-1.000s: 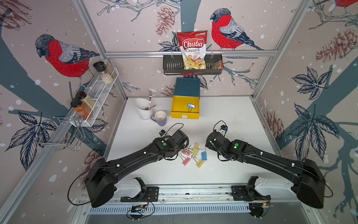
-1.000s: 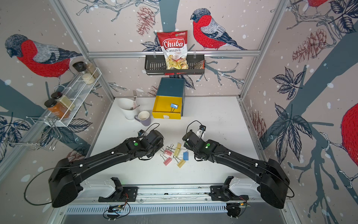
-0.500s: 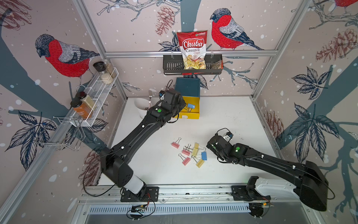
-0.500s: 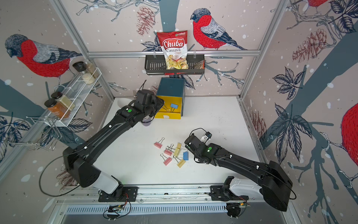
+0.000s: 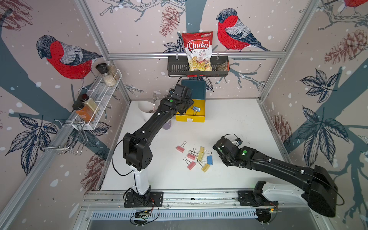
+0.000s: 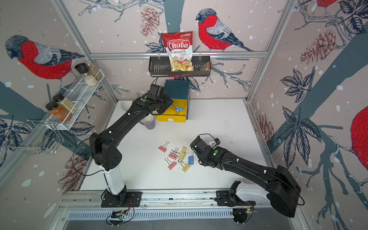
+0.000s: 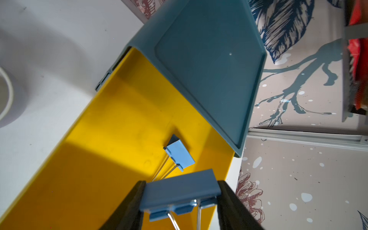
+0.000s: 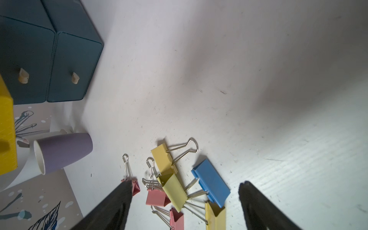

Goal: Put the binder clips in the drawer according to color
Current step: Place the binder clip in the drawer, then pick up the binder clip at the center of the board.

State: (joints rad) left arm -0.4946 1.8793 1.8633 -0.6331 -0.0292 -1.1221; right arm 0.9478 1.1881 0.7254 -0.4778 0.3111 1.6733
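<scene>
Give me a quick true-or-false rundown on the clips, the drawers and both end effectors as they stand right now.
1. The left end effector holds a blue clip over the open yellow drawer. True.
2. The yellow drawer is empty. False: a second blue clip lies in it.
3. The right end effector is shut on a yellow clip. False: it is open and holds nothing, above the table.
4. A third blue clip lies on the table. True.
5. The teal drawers are pulled out. False: both are shut.
</scene>
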